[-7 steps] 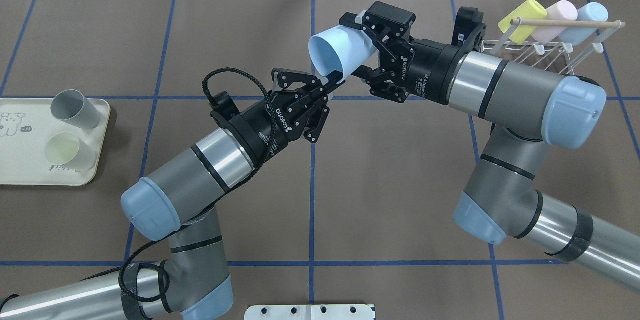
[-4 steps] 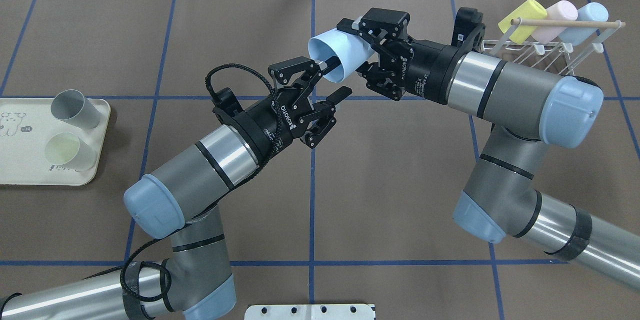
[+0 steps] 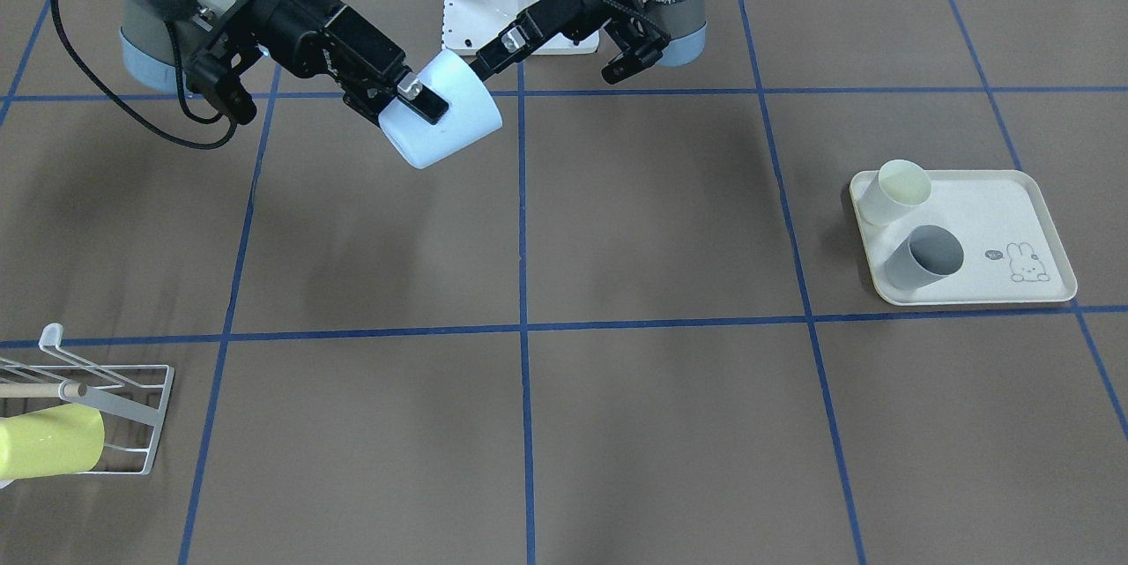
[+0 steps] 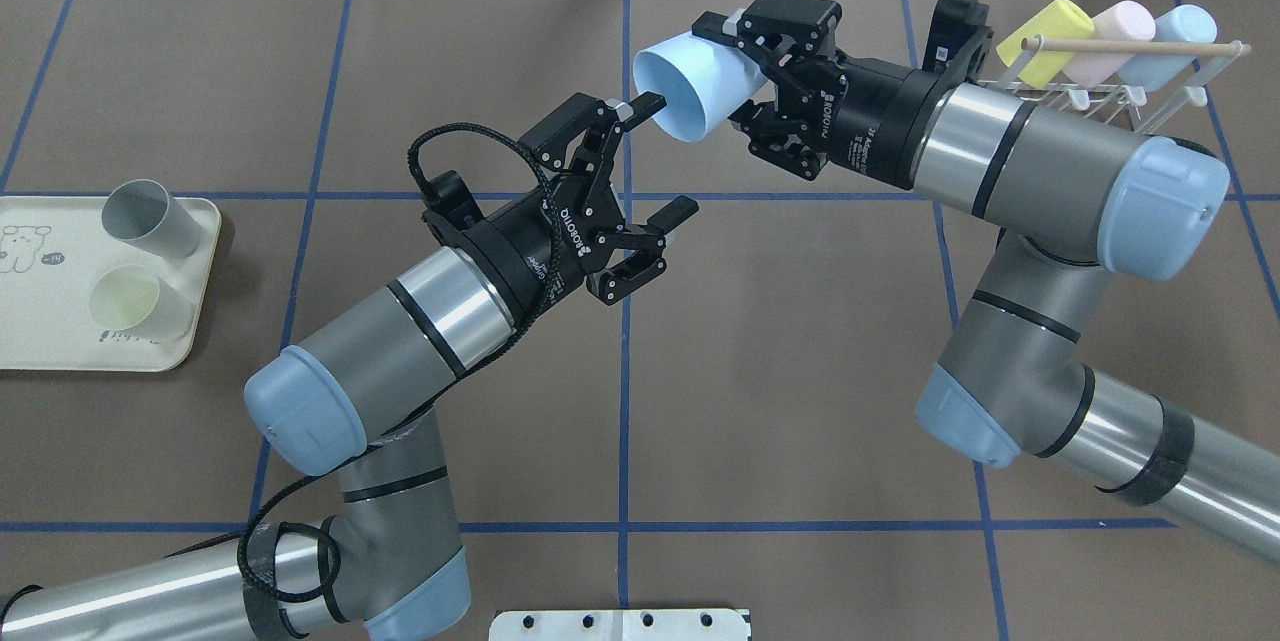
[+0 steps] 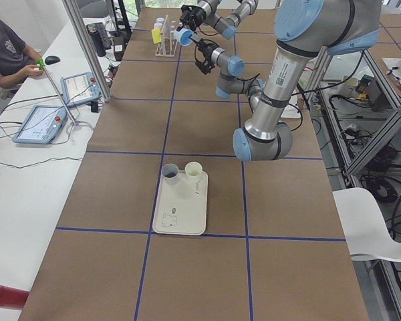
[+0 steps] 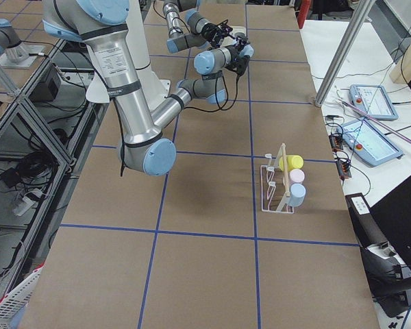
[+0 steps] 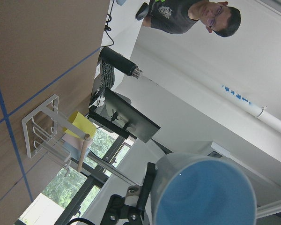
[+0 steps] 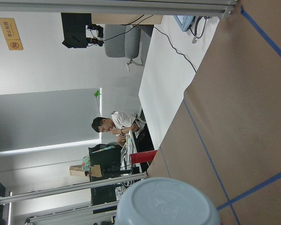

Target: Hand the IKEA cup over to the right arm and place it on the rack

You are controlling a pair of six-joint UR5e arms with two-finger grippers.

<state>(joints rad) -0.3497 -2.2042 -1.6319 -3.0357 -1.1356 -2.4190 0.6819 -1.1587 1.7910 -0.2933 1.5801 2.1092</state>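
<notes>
Blue cup (image 4: 690,93), you'll see, lies sideways, mouth toward the bench's left end; right gripper (image 4: 735,76) clamps its base, left gripper (image 4: 667,154) gapes

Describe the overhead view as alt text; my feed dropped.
The right gripper holds a light blue cup sideways above the table; the left gripper hangs open at its mouth. The white rack at far right carries three cups.

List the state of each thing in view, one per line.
light blue cup, held off the table, on its side
right gripper, shut on the light blue cup
left gripper, open, holding nothing
rack, holding three cups
tray, holding two upright cups
</notes>
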